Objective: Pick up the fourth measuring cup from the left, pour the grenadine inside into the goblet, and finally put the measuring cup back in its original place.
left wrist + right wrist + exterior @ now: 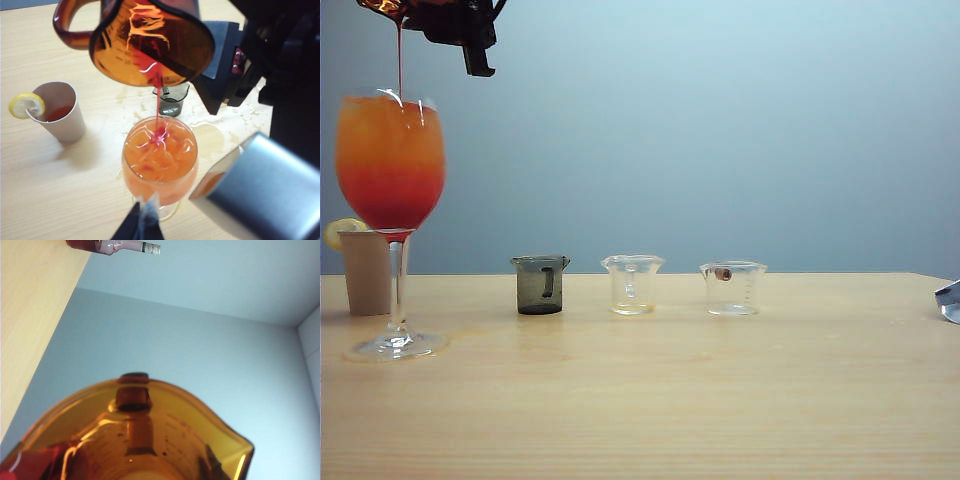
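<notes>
The amber-brown fourth measuring cup (150,45) hangs tilted, spout down, above the goblet (390,160) at the table's far left. My right gripper (445,22) is shut on it. A thin stream of grenadine (158,107) runs from the spout into the goblet (160,155), which holds orange juice over a red layer (390,205). In the right wrist view the cup (150,440) fills the foreground, with red liquid pooled at one side, and hides the fingers. My left gripper (142,222) is shut, with nothing in it, high above the table.
A beige tumbler (365,272) with a lemon slice stands behind the goblet. A smoky grey cup (540,285) and two clear cups (632,285) (733,288) stand in a row. Spilled liquid (210,135) wets the table. A grey box-like object (260,192) looms close. A bottle (115,246) stands farther off.
</notes>
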Controlling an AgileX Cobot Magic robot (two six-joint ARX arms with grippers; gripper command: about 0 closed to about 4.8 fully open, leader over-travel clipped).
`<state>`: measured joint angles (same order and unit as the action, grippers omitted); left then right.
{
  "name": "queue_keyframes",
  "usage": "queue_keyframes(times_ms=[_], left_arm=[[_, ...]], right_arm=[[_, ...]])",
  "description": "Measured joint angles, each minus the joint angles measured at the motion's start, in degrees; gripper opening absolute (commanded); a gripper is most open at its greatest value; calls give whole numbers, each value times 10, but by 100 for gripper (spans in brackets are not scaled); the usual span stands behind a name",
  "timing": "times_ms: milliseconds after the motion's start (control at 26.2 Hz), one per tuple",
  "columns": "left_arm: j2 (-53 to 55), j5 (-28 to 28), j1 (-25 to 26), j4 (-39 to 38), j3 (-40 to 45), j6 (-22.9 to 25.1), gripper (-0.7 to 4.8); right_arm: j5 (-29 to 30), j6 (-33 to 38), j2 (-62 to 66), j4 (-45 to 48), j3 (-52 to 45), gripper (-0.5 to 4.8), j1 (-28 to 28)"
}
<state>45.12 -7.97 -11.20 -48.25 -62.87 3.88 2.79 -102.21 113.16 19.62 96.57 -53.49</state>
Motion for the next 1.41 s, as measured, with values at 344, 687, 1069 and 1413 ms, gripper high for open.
queue_keyframes(times_ms=[344, 687, 1069, 1413], left_arm=[[0, 0, 0, 0, 0, 0, -4], [0, 0, 0, 0, 0, 0, -4], [0, 0, 0, 0, 0, 0, -4], [0, 0, 0, 0, 0, 0, -4]], right_arm=[[0, -44, 0, 0, 0, 242, 0], [0, -77, 0, 6, 0, 241, -1], [0, -93, 0, 7, 0, 241, -1], [10, -113, 0, 7, 0, 241, -2]])
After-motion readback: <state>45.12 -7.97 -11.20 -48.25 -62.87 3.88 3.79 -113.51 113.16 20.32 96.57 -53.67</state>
